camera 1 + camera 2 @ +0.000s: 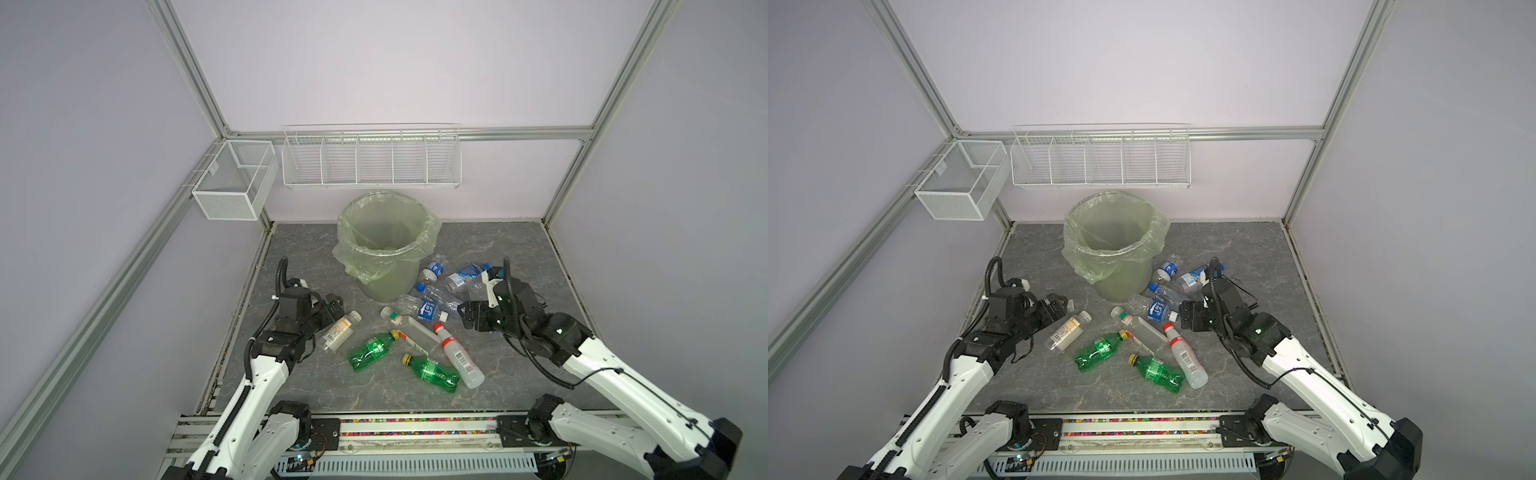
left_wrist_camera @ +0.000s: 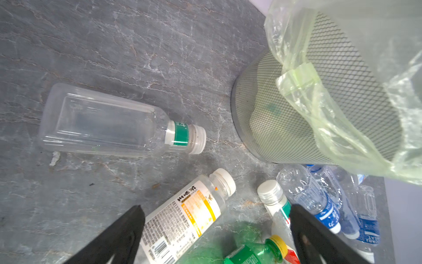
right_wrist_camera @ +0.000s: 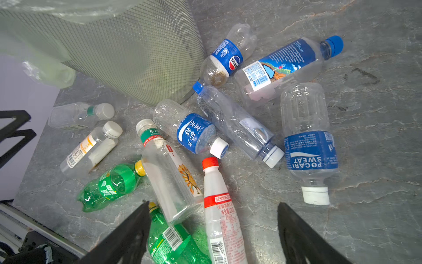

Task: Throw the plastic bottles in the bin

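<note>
The plastic bottles [image 1: 428, 309] lie on their sides on the tabletop, all outside the bin [image 1: 388, 289], which stands upright near the middle of the back edge. The wrist views show its wall as fine mesh. A thin pale-green bag [image 1: 353, 257] lines it and folds out over the rim. The blue-labelled bottles [image 3: 196, 133] crowd against the bin's foot on the right-arm side. Two green bottles [image 1: 372, 350] with yellow caps, a red-capped bottle [image 1: 457, 357] and a square clear bottle [image 1: 415, 330] lie nearer the front, some touching. An orange-labelled bottle [image 1: 340, 330] lies apart on the left-arm side. The left wrist view shows one more clear bottle with a green neck band [image 2: 102, 123] near the bin.

The left gripper [image 1: 334, 305] hangs above the orange-labelled bottle, jaws spread wide and gripping nothing. The right gripper [image 1: 467, 318] hangs by the blue-labelled heap, jaws likewise spread and empty.

The tabletop [image 1: 498, 249] is dark grey with pale marble-like veins and a few small specks. Plain pale lilac walls [image 1: 395, 62] close it at the back and both sides, held in an aluminium frame [image 1: 191, 70]. On the frame hang a small white mesh basket [image 1: 232, 183] at the left corner and a long divided wire rack [image 1: 370, 162] above the bin. Along the front edge runs a rail [image 1: 415, 428] with strips of many-coloured specks.
</note>
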`<state>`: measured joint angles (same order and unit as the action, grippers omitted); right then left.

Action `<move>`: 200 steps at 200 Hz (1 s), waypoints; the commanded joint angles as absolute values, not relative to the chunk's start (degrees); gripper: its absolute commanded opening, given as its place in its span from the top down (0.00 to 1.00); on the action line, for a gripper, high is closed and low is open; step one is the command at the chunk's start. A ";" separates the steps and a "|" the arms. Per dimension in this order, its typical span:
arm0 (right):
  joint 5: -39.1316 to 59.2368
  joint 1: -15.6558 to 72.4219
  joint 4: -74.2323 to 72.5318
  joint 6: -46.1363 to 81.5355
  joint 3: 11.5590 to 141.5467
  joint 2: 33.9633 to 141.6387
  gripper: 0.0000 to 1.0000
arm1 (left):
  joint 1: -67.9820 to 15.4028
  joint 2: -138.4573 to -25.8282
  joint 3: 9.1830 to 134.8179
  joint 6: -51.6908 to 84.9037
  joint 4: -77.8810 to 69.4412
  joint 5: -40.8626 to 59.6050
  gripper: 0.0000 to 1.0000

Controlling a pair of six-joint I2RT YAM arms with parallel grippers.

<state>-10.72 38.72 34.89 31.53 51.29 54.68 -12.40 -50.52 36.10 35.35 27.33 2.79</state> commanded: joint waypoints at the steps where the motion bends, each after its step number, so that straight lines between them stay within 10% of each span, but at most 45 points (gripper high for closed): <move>1: -11.90 38.58 34.48 32.45 49.09 53.98 0.12 | -12.63 -51.58 36.48 35.37 30.85 -0.19 0.01; 200: -9.52 38.54 28.72 33.05 46.14 52.97 0.12 | -20.43 -58.35 32.35 30.44 29.76 -3.26 0.01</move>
<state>-8.97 38.72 29.85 32.18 47.18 54.76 -19.97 -57.82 33.76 31.88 30.81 -5.28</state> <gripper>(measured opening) 0.883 0.994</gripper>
